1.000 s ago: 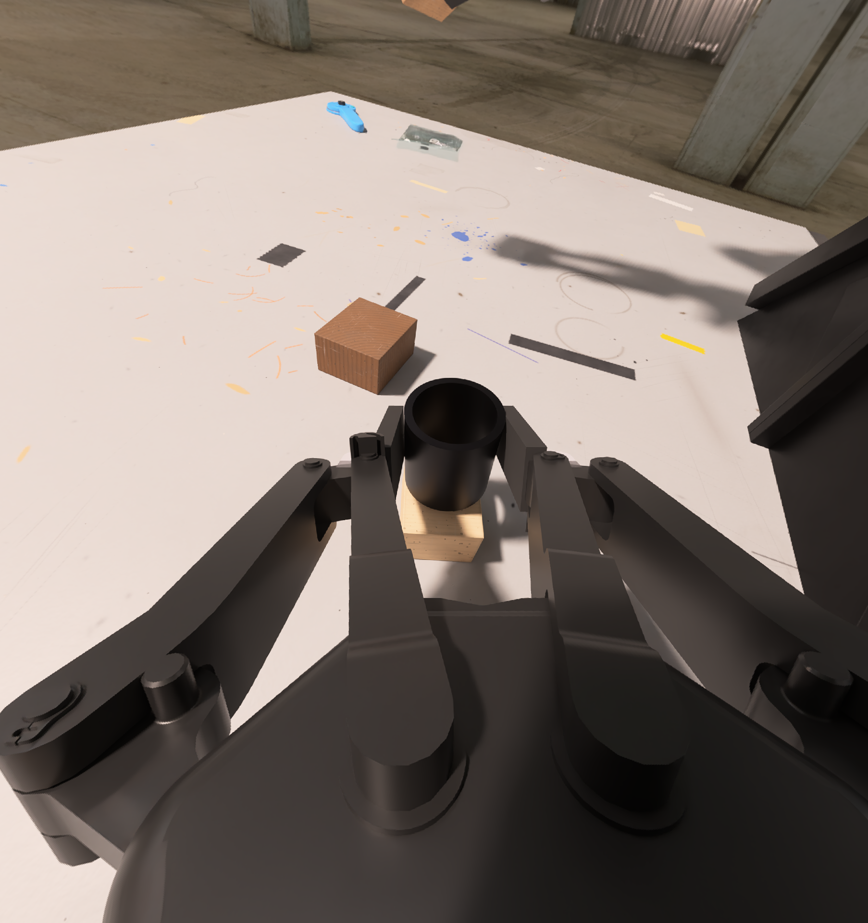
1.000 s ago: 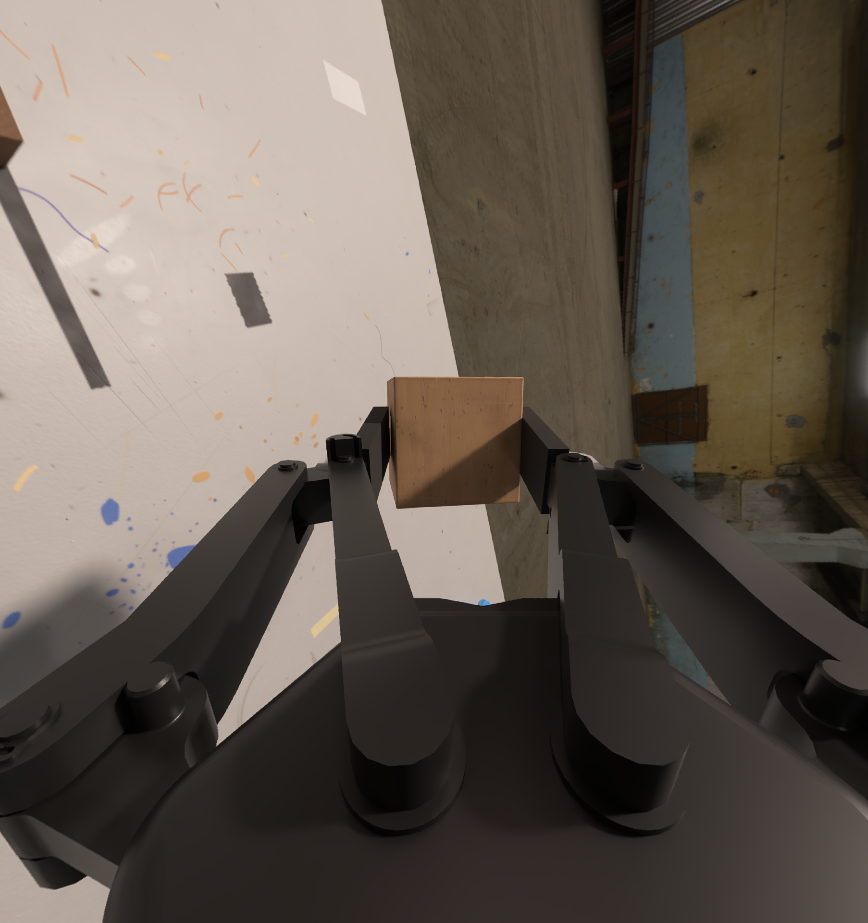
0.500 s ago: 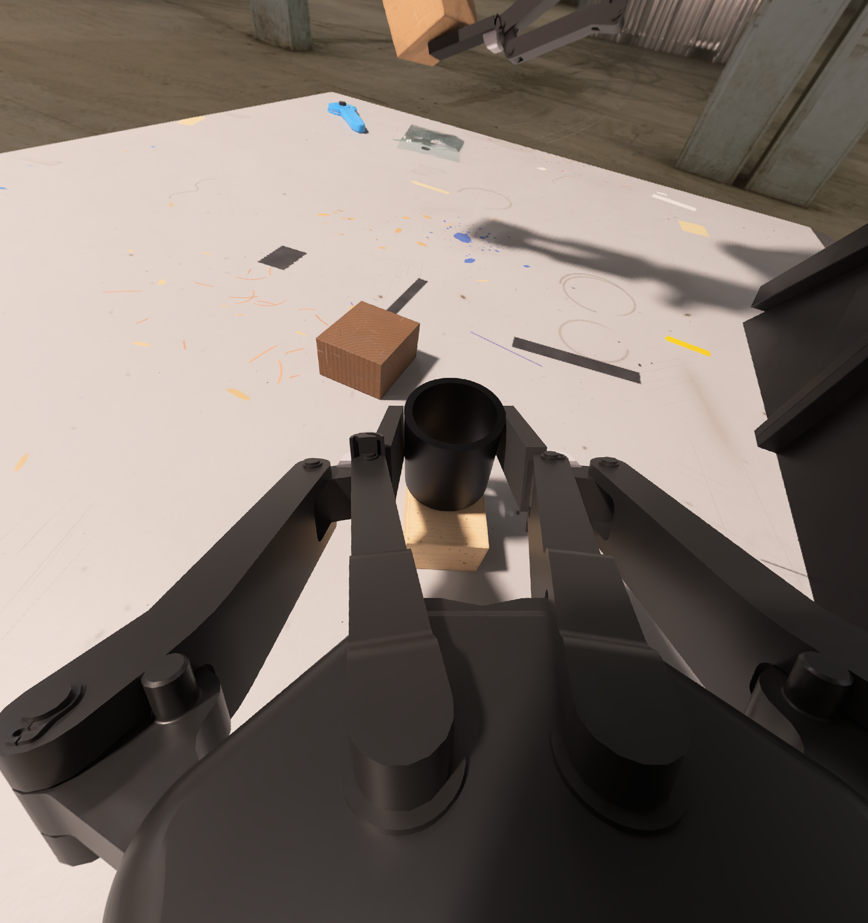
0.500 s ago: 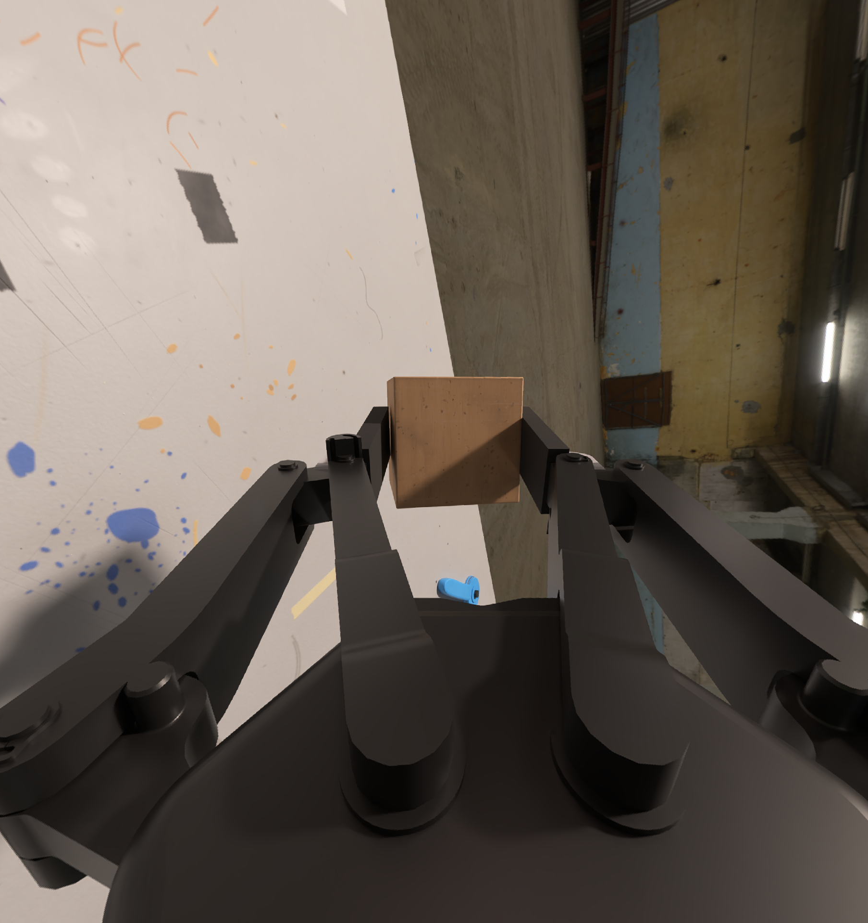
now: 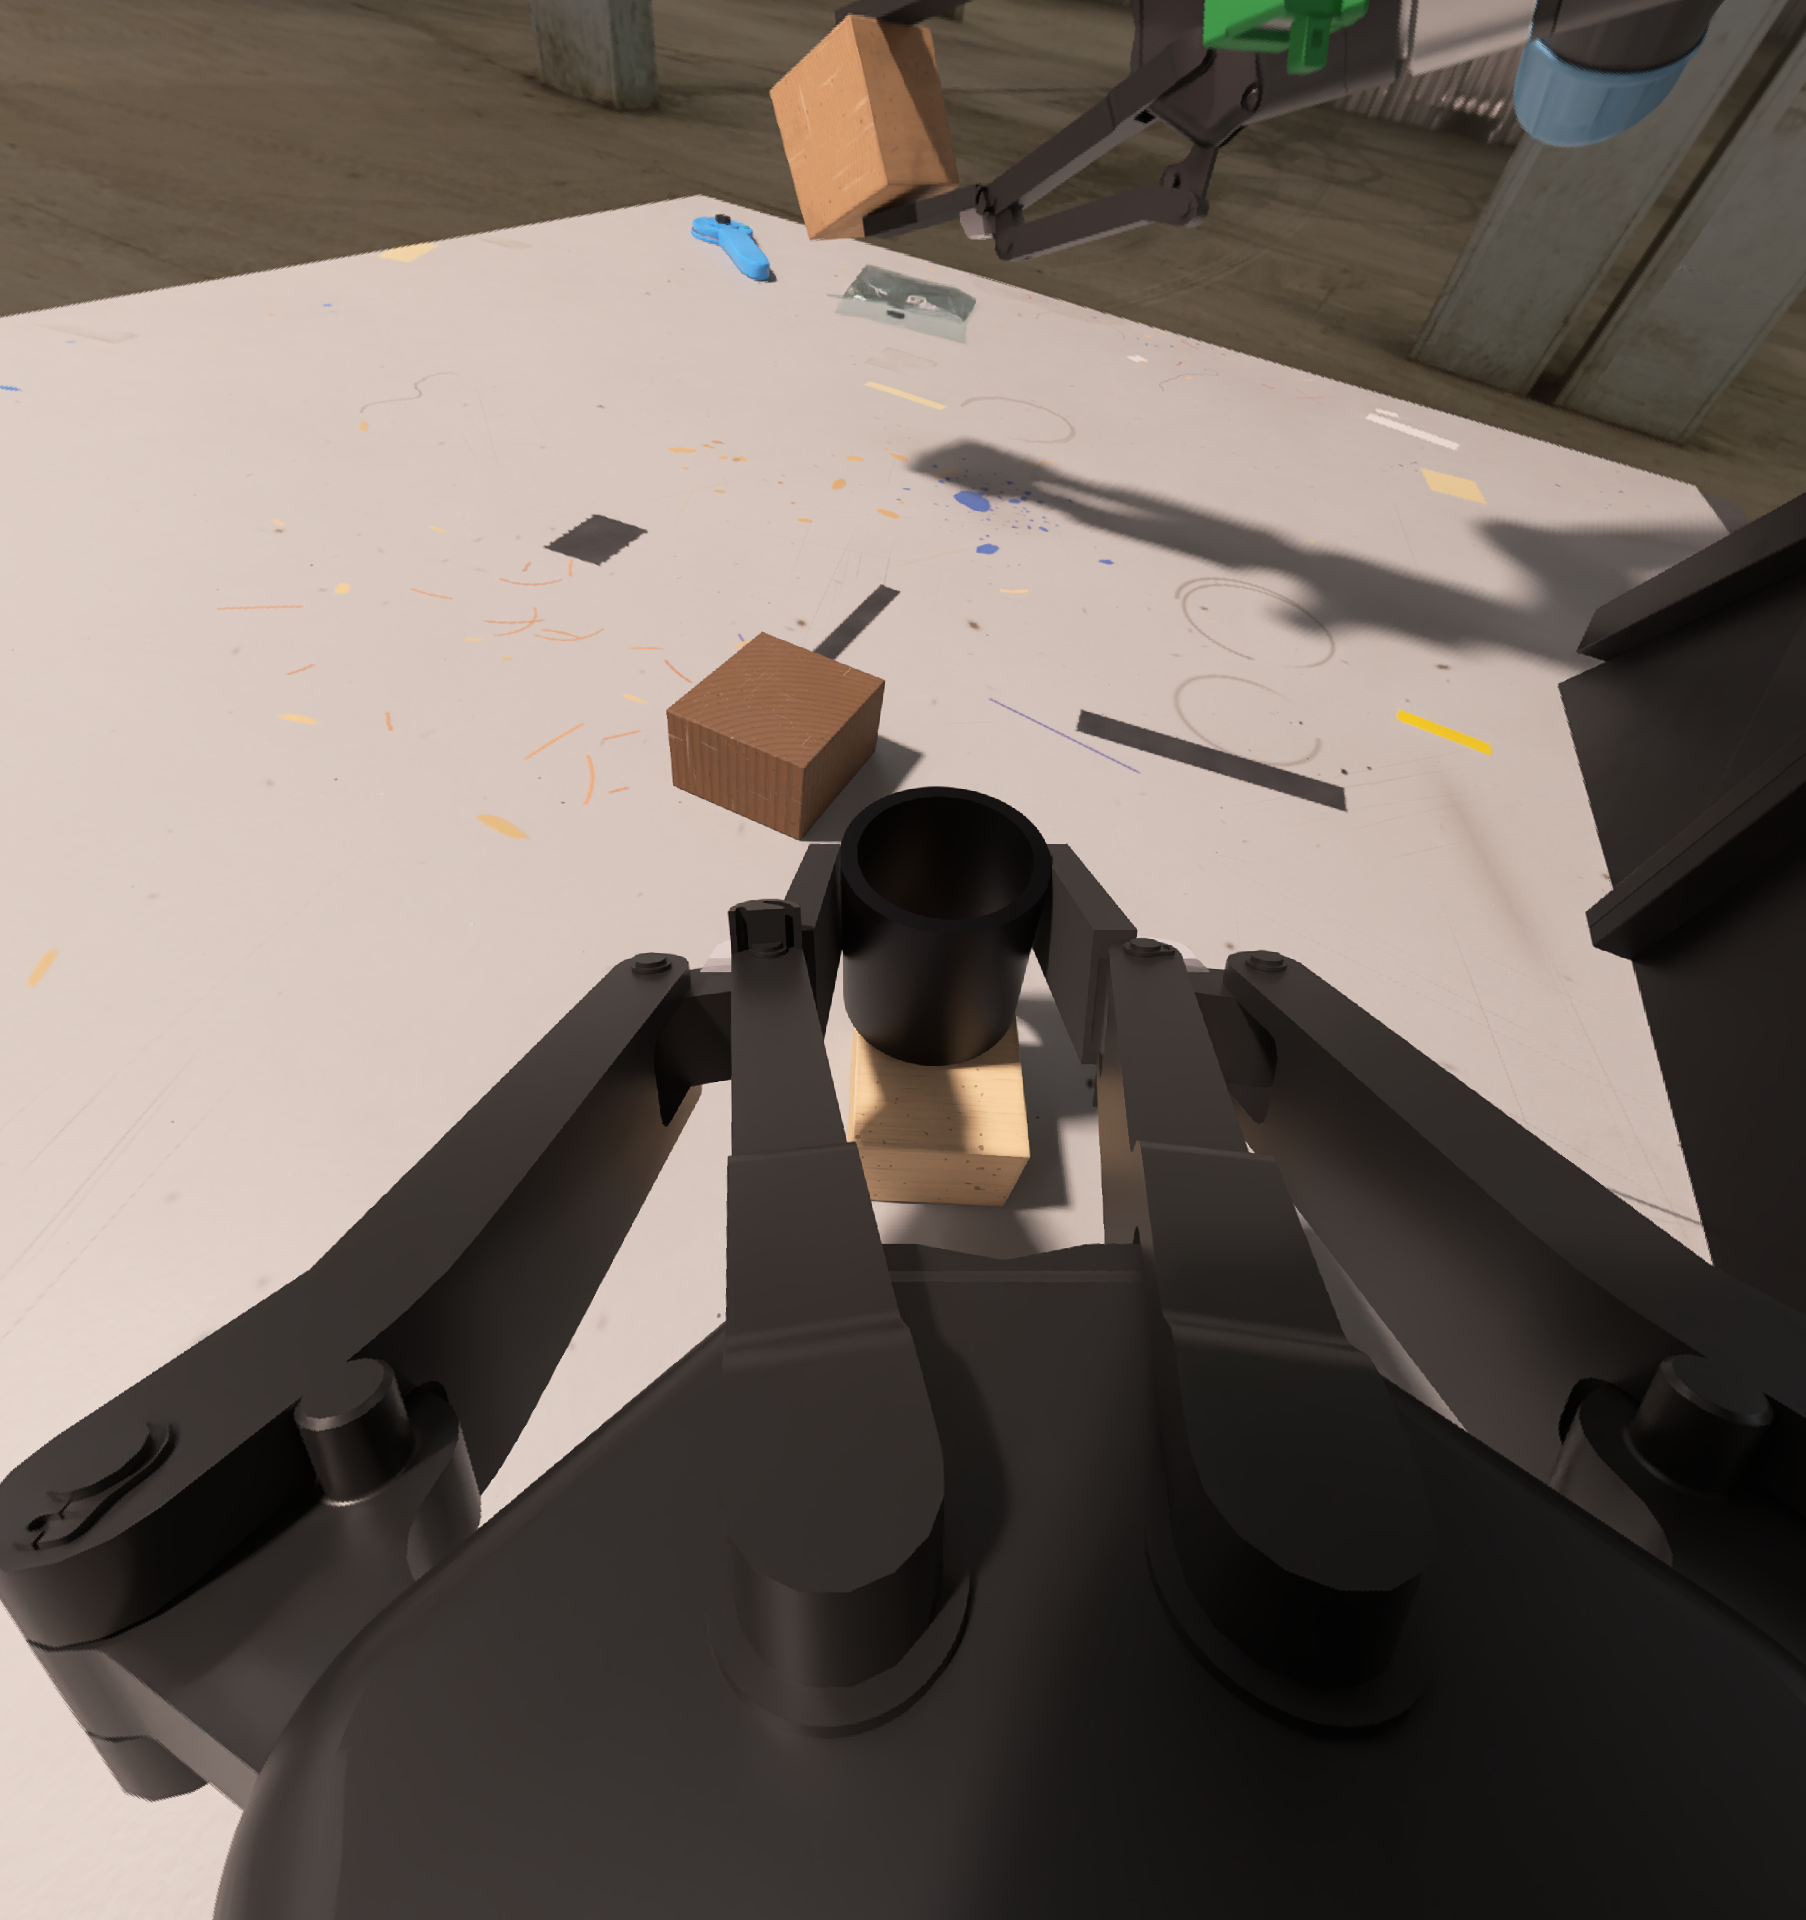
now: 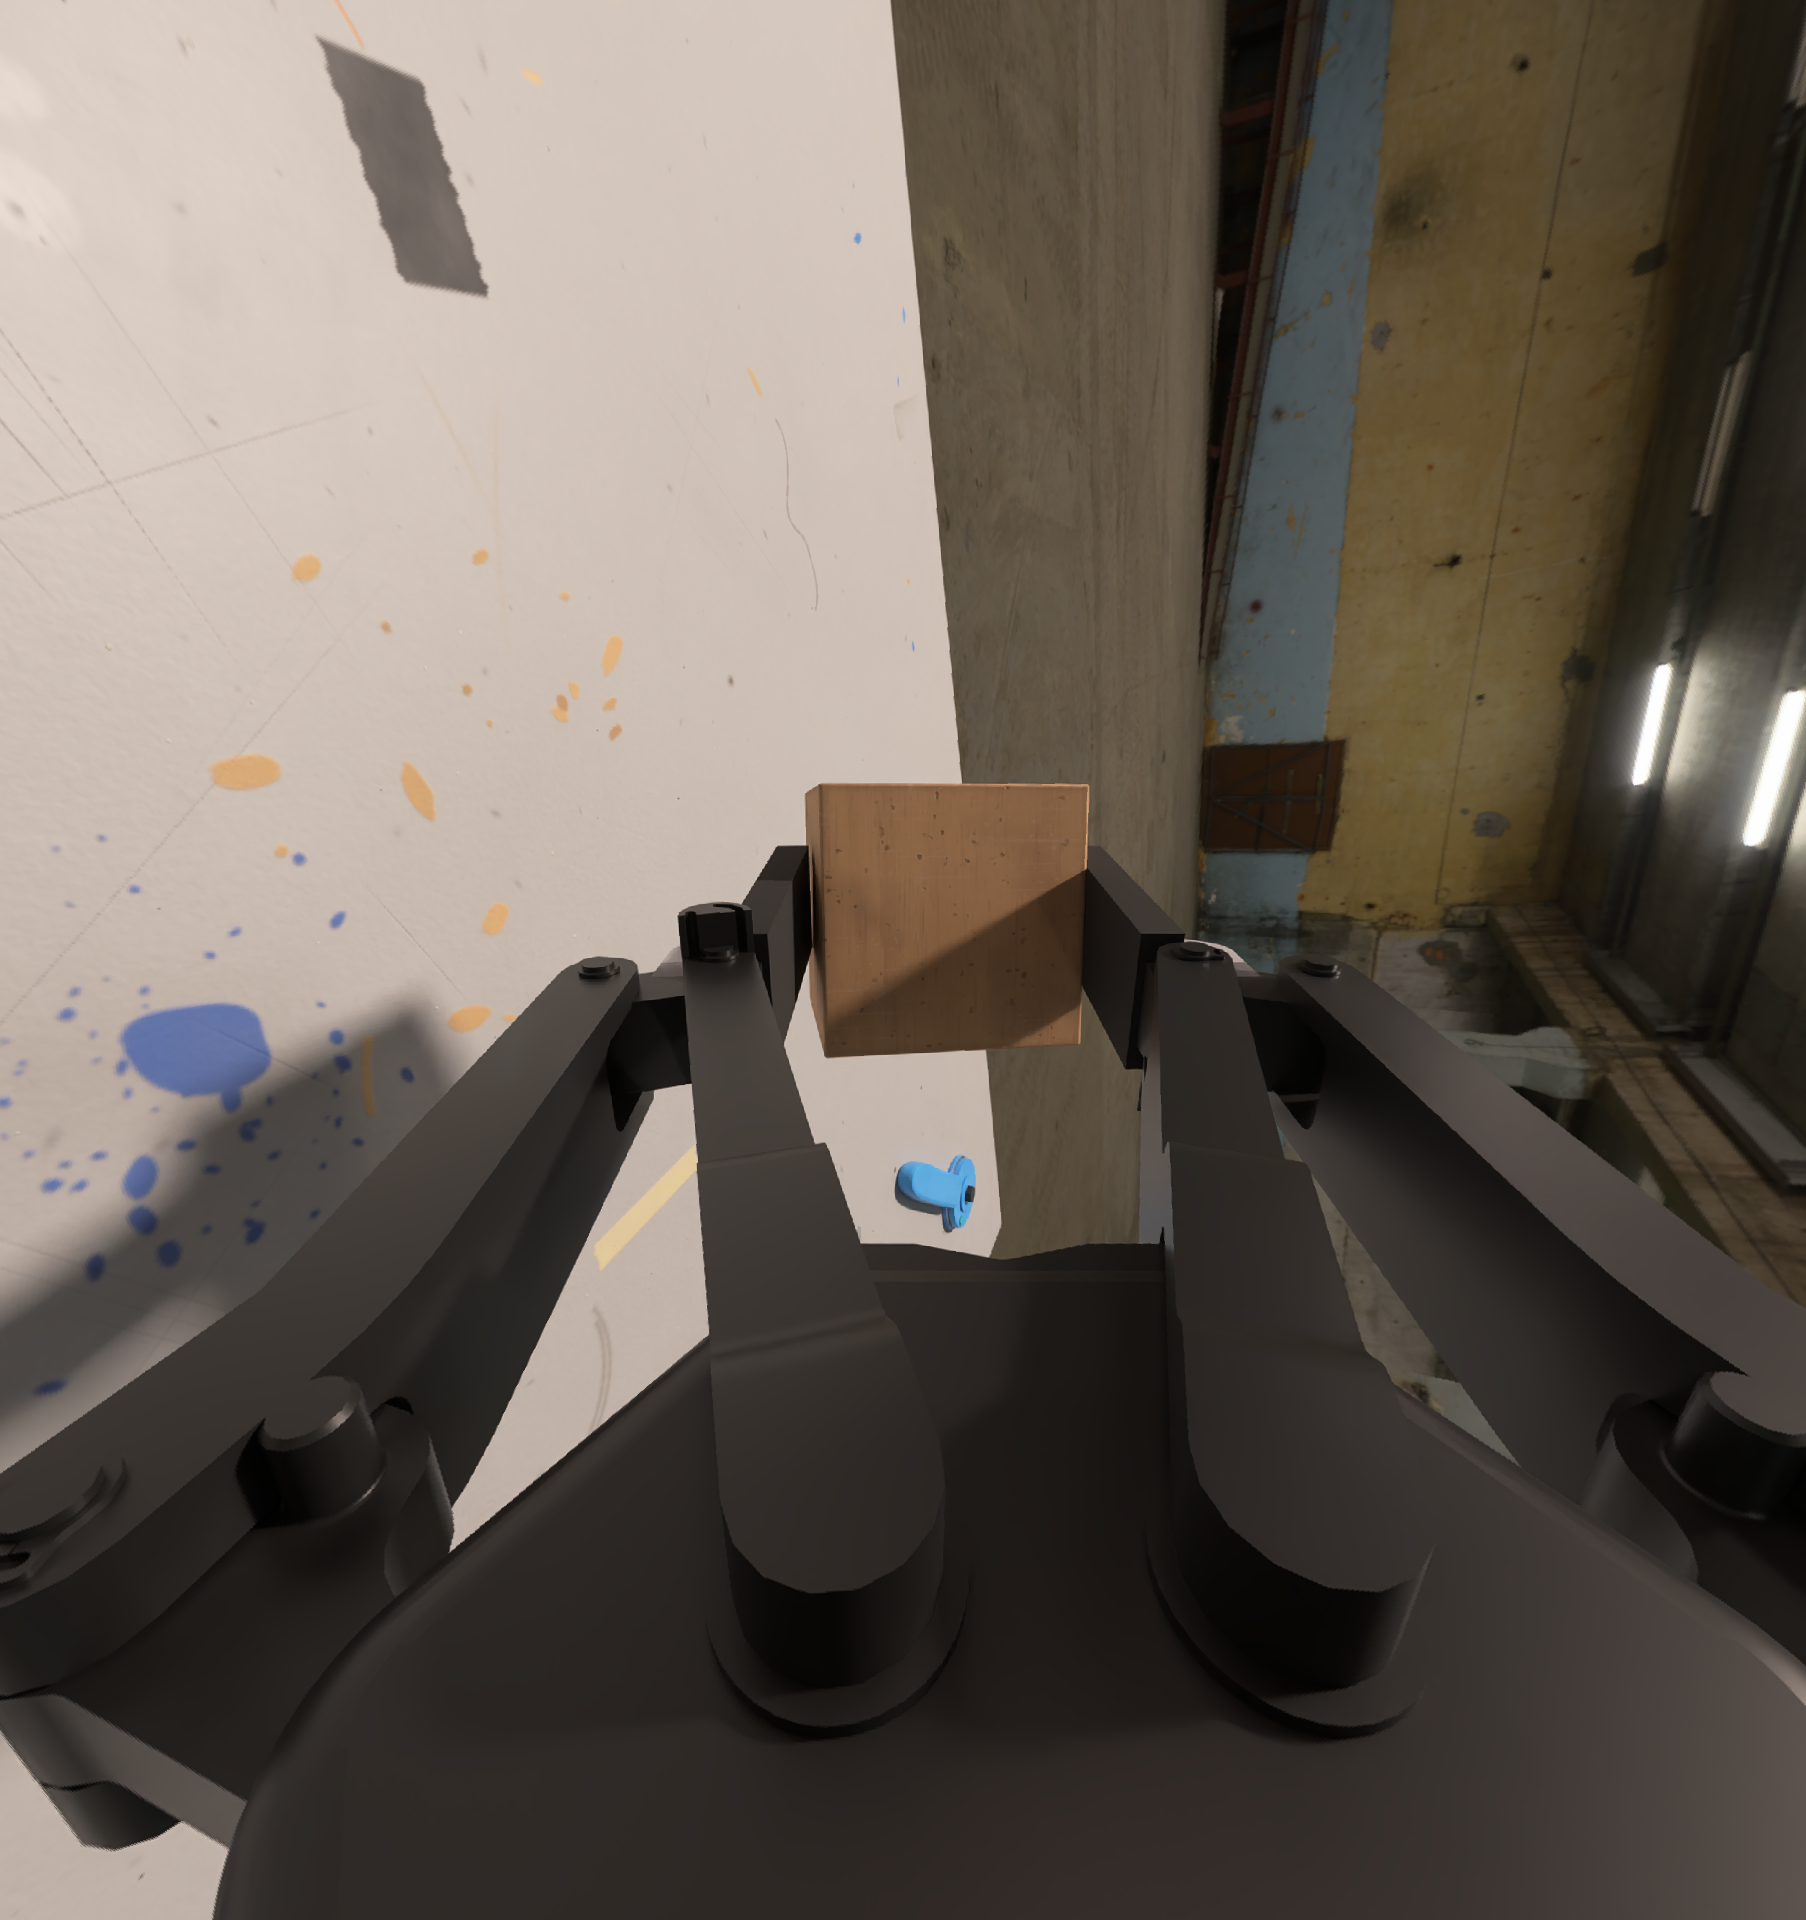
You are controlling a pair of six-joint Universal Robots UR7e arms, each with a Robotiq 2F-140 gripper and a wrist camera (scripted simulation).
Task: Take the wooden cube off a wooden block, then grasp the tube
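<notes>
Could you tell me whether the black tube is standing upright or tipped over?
Upright: the tube shows its open mouth on top, held between the left gripper's fingers above a pale wooden block.

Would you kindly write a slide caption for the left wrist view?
Left claw grips the black tube above a pale wooden block; the right claw holds the wooden cube aloft.

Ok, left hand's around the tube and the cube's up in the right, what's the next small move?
Probably lift the left hand straight up a little. Its fingers flank the black tube, apparently touching, with the tube above the pale wooden block. The right hand holds the wooden cube well clear.
</notes>
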